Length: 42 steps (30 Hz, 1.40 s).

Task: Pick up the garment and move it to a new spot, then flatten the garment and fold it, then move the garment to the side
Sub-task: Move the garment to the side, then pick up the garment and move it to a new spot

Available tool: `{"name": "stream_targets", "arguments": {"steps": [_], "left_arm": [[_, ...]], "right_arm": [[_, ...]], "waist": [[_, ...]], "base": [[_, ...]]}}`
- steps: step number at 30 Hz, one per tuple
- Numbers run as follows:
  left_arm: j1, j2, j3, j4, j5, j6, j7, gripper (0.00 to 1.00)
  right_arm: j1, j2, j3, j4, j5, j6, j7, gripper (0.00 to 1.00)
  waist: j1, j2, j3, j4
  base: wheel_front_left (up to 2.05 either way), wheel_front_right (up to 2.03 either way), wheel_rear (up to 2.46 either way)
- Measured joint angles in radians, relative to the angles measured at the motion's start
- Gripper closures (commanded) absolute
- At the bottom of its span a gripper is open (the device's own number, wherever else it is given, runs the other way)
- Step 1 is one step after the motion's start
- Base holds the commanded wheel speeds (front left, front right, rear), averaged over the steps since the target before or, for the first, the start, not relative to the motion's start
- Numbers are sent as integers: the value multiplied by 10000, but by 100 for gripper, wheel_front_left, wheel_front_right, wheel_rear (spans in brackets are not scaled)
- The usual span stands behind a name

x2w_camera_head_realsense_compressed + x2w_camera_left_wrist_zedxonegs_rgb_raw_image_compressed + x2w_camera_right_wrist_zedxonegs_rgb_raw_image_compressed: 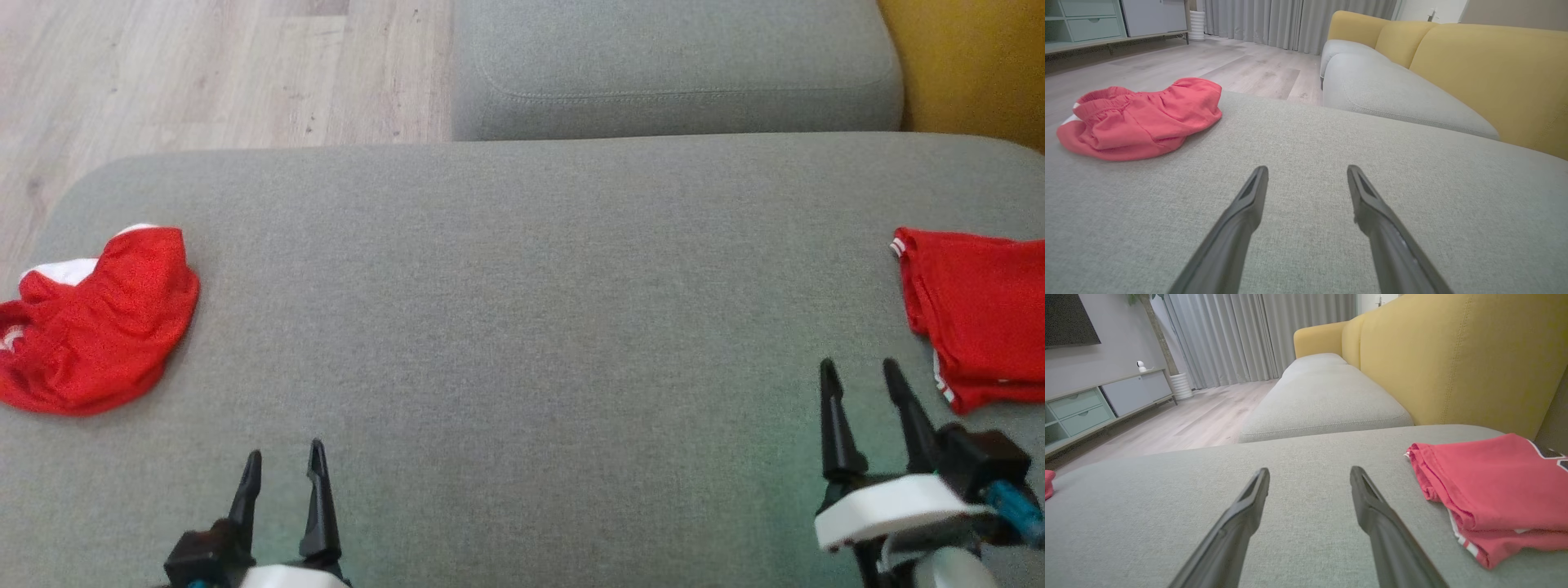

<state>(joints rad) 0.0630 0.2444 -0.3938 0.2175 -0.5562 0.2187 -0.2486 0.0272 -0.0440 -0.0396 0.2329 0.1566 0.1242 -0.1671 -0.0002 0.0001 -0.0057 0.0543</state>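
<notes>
fingers (1239, 228) of the left gripper (285, 449) stand spread wide with nothing between them, tips over bare grey cloth near the front edge of the sofa seat (522, 310); whether they touch the cloth cannot be told. the right gripper (859, 365) is likewise fully parted and holds nothing. its tips stop just short of a folded red garment (980, 327) with white trim, which lies flat at the seat's right end, apart from the fingers.

at the seat's far left end, well apart from both grippers, a crumpled red garment (98, 327) sits in a loose heap with a white patch showing at its far edge. in the left wrist view its gathered waistband shows along the top of the heap.

beyond the seat a second grey cushion (669, 73) butts against it, flanked on the right by a yellow backrest (971, 65). pale wood floor (204, 73) runs off to the left. the wrist views take in grey curtains (1290, 20) and a low cabinet (1086, 24) with pale green drawers along the wall.
</notes>
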Motion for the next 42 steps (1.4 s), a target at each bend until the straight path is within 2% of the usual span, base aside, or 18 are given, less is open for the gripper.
{"name": "stream_targets", "arguments": {"steps": [9,18,24,29,36,42], "left_arm": [[81,-15,-136,-6,0,-33,-4,0],[30,-13,-251,-4,2,-46,2,0],[-68,-29,-313,-10,13,-50,8,0],[-230,-23,-305,-38,21,-61,8,0],[-216,153,-178,-326,29,73,8,0],[-32,307,420,-784,0,291,4,0]], "right_arm": [[511,2,796,-497,460,0,249,0],[515,0,861,-692,458,0,368,0],[722,0,660,-838,414,0,443,0],[858,0,579,-974,355,0,529,0],[855,0,677,-1175,357,0,550,0],[751,4,1214,-1248,343,0,784,0]], "waist": [[2,0,37,-154],[3,0,126,-117],[2,0,130,301],[2,0,101,1243],[2,0,65,3037],[1,0,108,4433]], "base": [[0,0,0],[0,0,0],[0,0,0],[0,0,0],[0,0,0],[0,0,0]]}}
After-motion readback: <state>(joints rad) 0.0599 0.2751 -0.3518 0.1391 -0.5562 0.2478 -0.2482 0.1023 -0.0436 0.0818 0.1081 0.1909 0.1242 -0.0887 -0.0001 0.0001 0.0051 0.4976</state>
